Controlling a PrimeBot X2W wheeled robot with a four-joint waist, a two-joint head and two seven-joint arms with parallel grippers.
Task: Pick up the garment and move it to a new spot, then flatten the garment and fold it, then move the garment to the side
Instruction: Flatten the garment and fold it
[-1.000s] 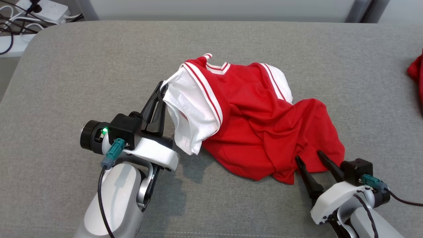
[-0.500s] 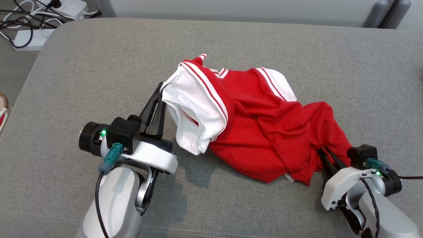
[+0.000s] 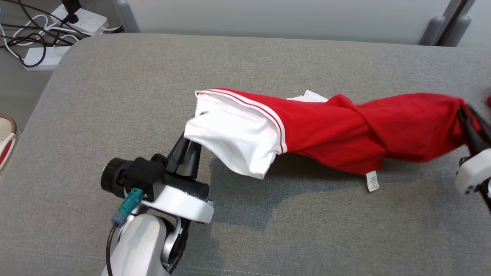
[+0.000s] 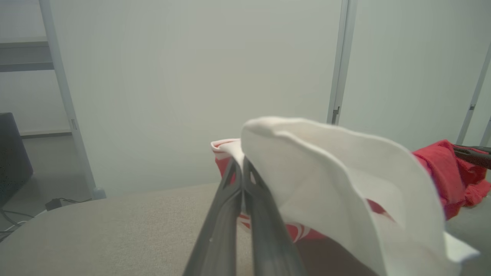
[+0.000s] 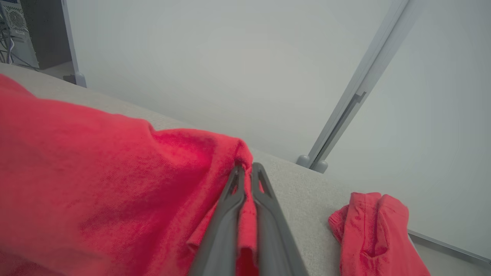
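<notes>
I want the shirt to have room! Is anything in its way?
The left gripper and right gripper grip the garment. Another red cloth lies on the table beyond the right gripper, maybe blocking that side.

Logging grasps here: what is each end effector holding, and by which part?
Both hold the red-and-white shirt: the left end effector pinches its white sleeve at the edge, the right end effector pinches red fabric at the opposite end.

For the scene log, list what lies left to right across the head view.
In order: shoe → power strips → left gripper → garment, white sleeve first, then red body → right gripper.
</notes>
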